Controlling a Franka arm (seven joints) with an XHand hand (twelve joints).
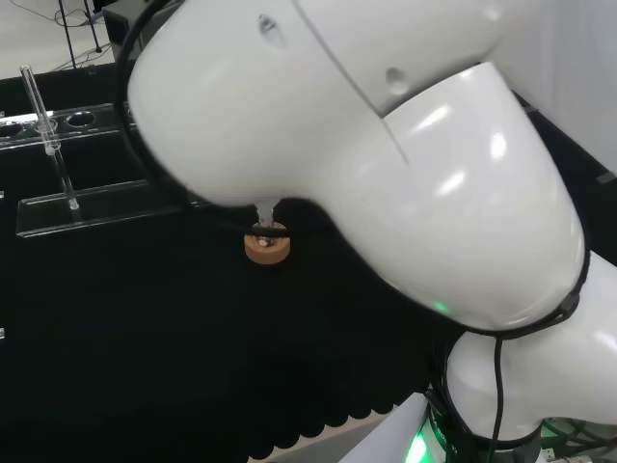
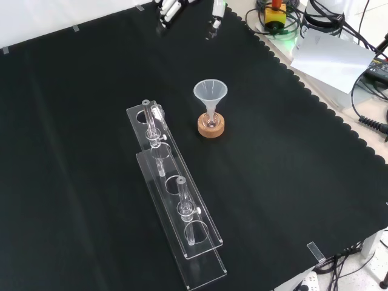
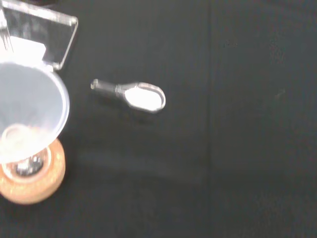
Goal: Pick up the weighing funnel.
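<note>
**Inspector:** State of the hand (image 2: 168, 11)?

**Assistant:** In the front view it comes in at the top edge, above the black cloth (image 2: 73, 151). The fingers (image 2: 165, 18) hang spread apart from the thumb (image 2: 216, 13), with nothing between them.

**Inspector:** And the weighing funnel (image 3: 141, 96)?

**Assistant:** The wrist view has it lying flat on the cloth, untouched, with white powder in its bowl. It lies near the funnel (image 3: 29, 109) but clear of it. Its stem end is closer to the corner of the clear rack (image 3: 49, 29) than its bowl is.

**Inspector:** The funnel?

**Assistant:** It is upright and mouth up, its stem in a small flask on the cork ring (image 2: 211, 127), just beside the rack's far end in the front view. In the head view the ring sits just under the big white arm link (image 1: 386, 174).

**Inspector:** Markings?

**Assistant:** There is one pale patch on the rack's end in the wrist view — label or reflection, I cannot tell. Nothing on it reads.

**Inspector:** Rack contents?

**Assistant:** Glass tubes (image 2: 182, 197) stand in its holes — the count is unclear.
</note>
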